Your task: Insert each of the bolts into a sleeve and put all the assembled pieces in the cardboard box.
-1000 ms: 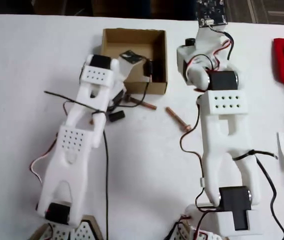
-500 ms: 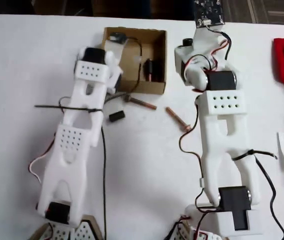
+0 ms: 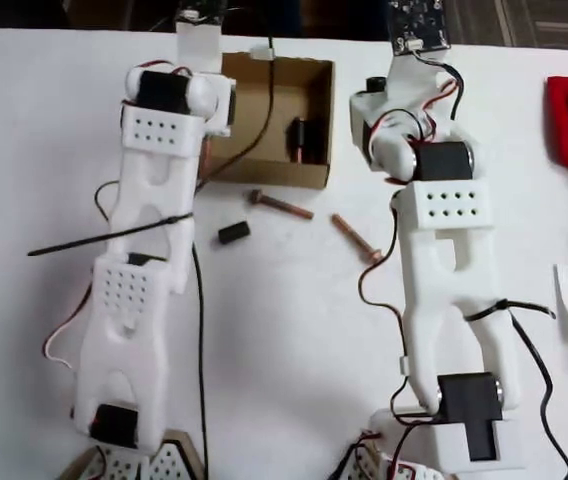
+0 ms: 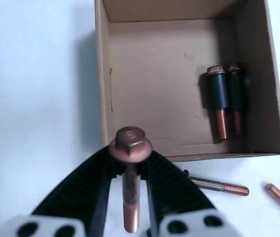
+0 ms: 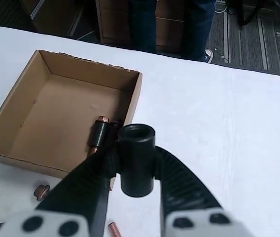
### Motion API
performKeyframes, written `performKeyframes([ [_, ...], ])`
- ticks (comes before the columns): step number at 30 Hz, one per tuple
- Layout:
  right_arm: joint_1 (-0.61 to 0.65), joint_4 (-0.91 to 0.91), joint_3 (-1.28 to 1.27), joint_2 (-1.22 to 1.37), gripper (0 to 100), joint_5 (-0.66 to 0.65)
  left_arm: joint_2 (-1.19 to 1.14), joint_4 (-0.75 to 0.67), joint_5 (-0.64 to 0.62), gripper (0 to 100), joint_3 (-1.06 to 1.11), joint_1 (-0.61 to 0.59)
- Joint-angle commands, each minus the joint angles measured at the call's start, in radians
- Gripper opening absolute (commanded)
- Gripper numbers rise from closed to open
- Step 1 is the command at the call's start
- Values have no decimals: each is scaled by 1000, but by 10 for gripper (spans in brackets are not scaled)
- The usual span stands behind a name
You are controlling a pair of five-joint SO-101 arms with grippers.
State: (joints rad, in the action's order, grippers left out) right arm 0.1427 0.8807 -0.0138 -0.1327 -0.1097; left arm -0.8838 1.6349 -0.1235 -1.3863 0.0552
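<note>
Two pincers are each clenched on one part. The left pincer (image 4: 130, 160) grasps a copper bolt (image 4: 130, 190) by its shank, and the hexagonal head sits just past the fingertips (image 4: 111, 163). Directly ahead of this pincer lies the cardboard box (image 4: 150, 94), open at the top, with its near wall just beyond the bolt head. Inside the box, off to one side of the pincer's line, two assembled pieces (image 4: 220, 98) lie side by side and touch; each is a copper shank with a black collar around it. Outside the box, beside the pincer and near the box wall, two loose bolts (image 4: 219, 186) lie on the white table (image 4: 41, 98), apart from each other.

The right pincer (image 5: 136, 157) grips a black sleeve (image 5: 137, 170) between its fingers, with the open end turned to the wrist camera. The box (image 5: 56, 108) is ahead of it and a little to the side. In the high view a loose sleeve (image 3: 233, 232) lies on the table between the two arms, near one of the loose bolts (image 3: 281, 205).
</note>
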Motion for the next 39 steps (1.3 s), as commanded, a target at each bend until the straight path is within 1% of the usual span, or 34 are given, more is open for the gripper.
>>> performKeyframes([
  [1,16,-15,34,-7,21,6,92,14,-109,24,-44,-23],
  [3,35,-15,32,-4,21,6,92,9,-104,24,-47,-17],
  [5,58,-19,8,-5,21,6,94,17,-95,24,-104,-9],
  [10,119,-35,-32,-2,22,6,97,110,-95,24,-286,-15],
  [11,124,-48,-48,-7,22,6,103,118,-95,24,-294,-23],
  [21,151,-231,-221,-12,22,9,124,120,-100,24,-277,-31],
  [23,163,-252,-249,-21,22,44,124,121,-101,24,-277,-29],
  [26,202,-282,-308,-71,22,52,126,124,-103,24,-278,-29],
  [30,229,-389,-439,-166,21,52,144,149,-164,24,-280,-28],
  [35,232,-555,-571,-211,21,58,170,152,-176,24,-278,-32],
  [39,232,-581,-583,-209,21,61,169,157,-212,24,-274,-29],
])
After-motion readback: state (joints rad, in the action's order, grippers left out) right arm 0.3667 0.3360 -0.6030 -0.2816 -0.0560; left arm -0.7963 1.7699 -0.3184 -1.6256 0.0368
